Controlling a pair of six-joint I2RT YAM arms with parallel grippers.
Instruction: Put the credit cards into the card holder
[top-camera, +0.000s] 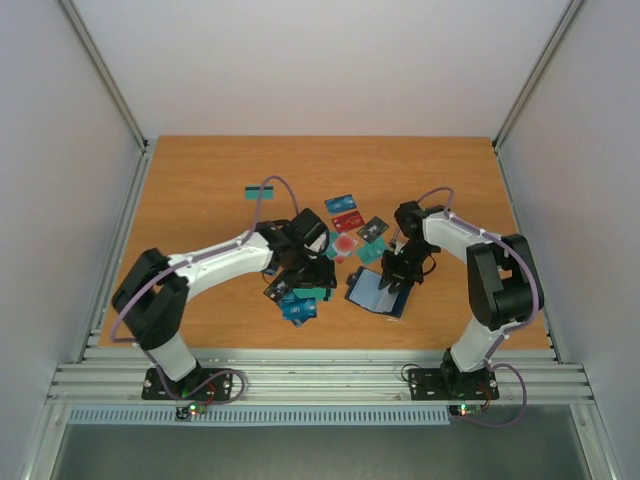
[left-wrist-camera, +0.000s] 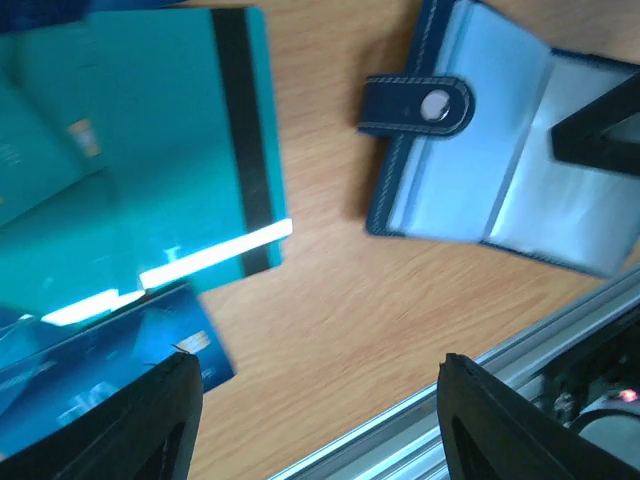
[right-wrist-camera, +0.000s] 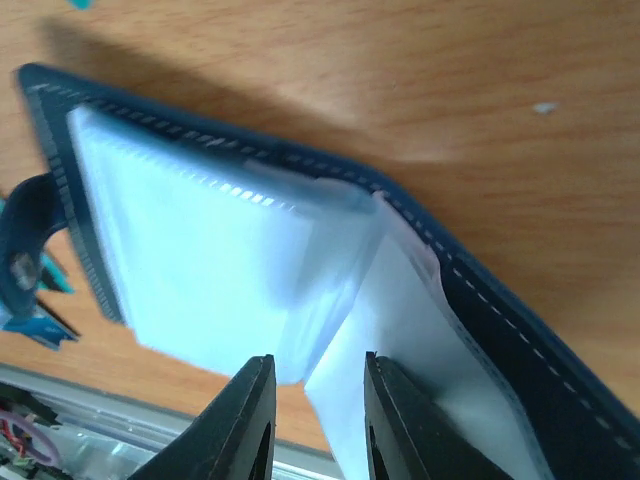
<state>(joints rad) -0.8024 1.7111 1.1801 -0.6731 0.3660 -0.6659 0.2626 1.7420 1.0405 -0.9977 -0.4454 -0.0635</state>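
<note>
Locate the card holder (top-camera: 378, 291) lying spread open on the bench (top-camera: 200, 180), near the front edge and right of centre, with the clasp tab (left-wrist-camera: 395, 105) flipped outward. Check the clear sleeves (right-wrist-camera: 210, 250): no card visible in any of them. Count the credit cards (top-camera: 347, 221) as loose on the bench: a scatter just beyond the holder, a lone teal card (top-camera: 262, 191) well apart to the far left, and a cluster beneath the left arm (top-camera: 220, 260). Rate progress as the opening stage only: holder already open, insertion not yet done, every visible card left to load.

Note the left pincer (left-wrist-camera: 320, 425) spread wide and empty, hovering over a striped teal card (left-wrist-camera: 150, 150) and a blue card (left-wrist-camera: 110, 370) near the holder. Note the right pincer (right-wrist-camera: 315, 420) parted narrowly over the holder, with a sleeve leaf (right-wrist-camera: 420, 330) between its fingers and not visibly clamped.

Record no brand or label: print on the cards too blurred to read, and nothing on the tab but a plain metal snap (left-wrist-camera: 436, 104).
</note>
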